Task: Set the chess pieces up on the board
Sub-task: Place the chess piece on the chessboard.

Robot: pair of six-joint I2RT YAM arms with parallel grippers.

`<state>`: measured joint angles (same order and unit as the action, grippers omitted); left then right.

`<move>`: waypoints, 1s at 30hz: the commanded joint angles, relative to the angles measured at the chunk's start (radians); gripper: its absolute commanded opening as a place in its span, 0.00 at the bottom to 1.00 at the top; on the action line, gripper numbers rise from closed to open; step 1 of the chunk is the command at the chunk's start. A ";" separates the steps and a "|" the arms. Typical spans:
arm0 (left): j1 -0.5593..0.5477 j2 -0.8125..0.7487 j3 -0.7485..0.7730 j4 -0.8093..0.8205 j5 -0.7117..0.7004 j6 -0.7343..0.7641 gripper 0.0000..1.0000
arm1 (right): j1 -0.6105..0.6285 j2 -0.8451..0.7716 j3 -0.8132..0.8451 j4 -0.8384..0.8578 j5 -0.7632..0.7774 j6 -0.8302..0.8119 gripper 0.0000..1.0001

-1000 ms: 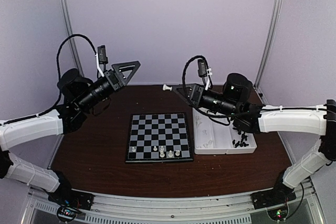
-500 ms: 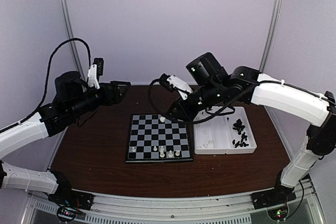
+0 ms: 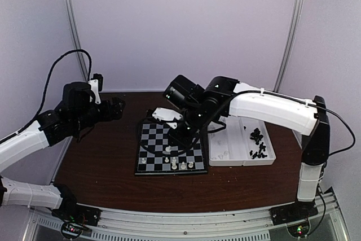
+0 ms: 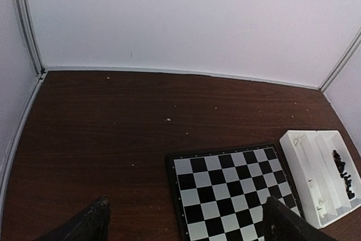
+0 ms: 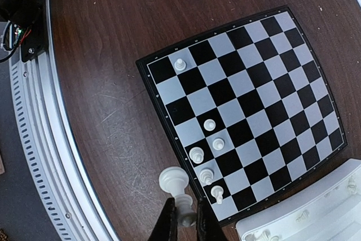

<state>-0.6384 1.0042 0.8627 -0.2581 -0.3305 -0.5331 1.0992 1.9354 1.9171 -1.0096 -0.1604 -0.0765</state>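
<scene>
**Right claw crosses from tray to board**

Since a second ago we see the right arm swung from above the tray, leftward and down, so that it now reaches over the board. The left arm has pulled back and dropped toward the left side of the counter.

The right claw is clenched on a white chess piece. Its two fingers pinch the top end, and the round base points away from the wrist. From above, this piece hangs over the near half of the board; we cannot tell whether it touches a square.

The left claw stands released, its fingers wide apart with nothing between them. It hovers at the left, well apart from the board, which lies flat in the middle of the counter.

Six white pieces stand upright on the board, all in its two near rows. One stands alone toward the near left corner, and the other five cluster right of the middle.

The tray sits just beside the board's right edge. Black pieces are heaped in its right compartment, and a few pale ones lie in the left.
</scene>
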 commanded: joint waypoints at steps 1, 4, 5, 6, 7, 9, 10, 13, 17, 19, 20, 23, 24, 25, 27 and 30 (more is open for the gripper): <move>0.032 -0.026 0.001 -0.029 -0.056 -0.018 0.95 | 0.014 0.057 0.073 -0.036 0.027 -0.006 0.01; 0.042 -0.031 -0.008 -0.037 -0.070 -0.018 0.95 | 0.020 0.101 0.108 -0.047 0.034 -0.002 0.01; 0.044 -0.034 -0.011 -0.037 -0.073 -0.018 0.96 | 0.022 0.115 0.120 -0.054 0.040 0.000 0.01; 0.047 -0.035 -0.013 -0.038 -0.076 -0.018 0.96 | 0.024 0.132 0.133 -0.062 0.047 0.000 0.01; 0.048 -0.039 -0.018 -0.037 -0.079 -0.016 0.96 | 0.027 0.146 0.144 -0.069 0.053 0.000 0.01; 0.049 -0.045 -0.026 -0.033 -0.083 -0.013 0.96 | 0.036 0.176 0.169 -0.087 0.068 -0.001 0.01; 0.049 -0.048 -0.030 -0.031 -0.085 -0.011 0.96 | 0.041 0.189 0.180 -0.094 0.073 -0.002 0.01; 0.049 -0.054 -0.040 -0.022 -0.085 -0.008 0.96 | 0.051 0.224 0.214 -0.109 0.085 -0.005 0.01; 0.049 -0.052 -0.047 -0.014 -0.076 -0.007 0.96 | 0.059 0.267 0.246 -0.124 0.096 -0.003 0.01; 0.049 -0.049 -0.048 -0.011 -0.071 -0.007 0.96 | 0.060 0.281 0.252 -0.133 0.107 -0.005 0.01; 0.049 -0.049 -0.048 -0.010 -0.070 -0.007 0.96 | 0.062 0.288 0.254 -0.137 0.115 -0.005 0.01; 0.049 -0.044 -0.047 -0.006 -0.067 -0.004 0.96 | 0.063 0.304 0.258 -0.148 0.133 -0.007 0.01; 0.049 -0.043 -0.048 -0.005 -0.066 -0.004 0.96 | 0.064 0.309 0.258 -0.150 0.139 -0.007 0.01; 0.049 -0.043 -0.047 -0.004 -0.065 -0.004 0.96 | 0.064 0.314 0.258 -0.152 0.142 -0.009 0.01; 0.049 -0.041 -0.048 0.000 -0.058 -0.004 0.96 | 0.065 0.323 0.259 -0.153 0.146 -0.012 0.01; 0.049 -0.037 -0.049 0.003 -0.049 -0.003 0.96 | 0.065 0.334 0.260 -0.148 0.145 -0.015 0.01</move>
<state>-0.5964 0.9646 0.8246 -0.3050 -0.3954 -0.5438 1.1584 2.2475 2.1502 -1.1446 -0.0471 -0.0811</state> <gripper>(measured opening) 0.958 0.104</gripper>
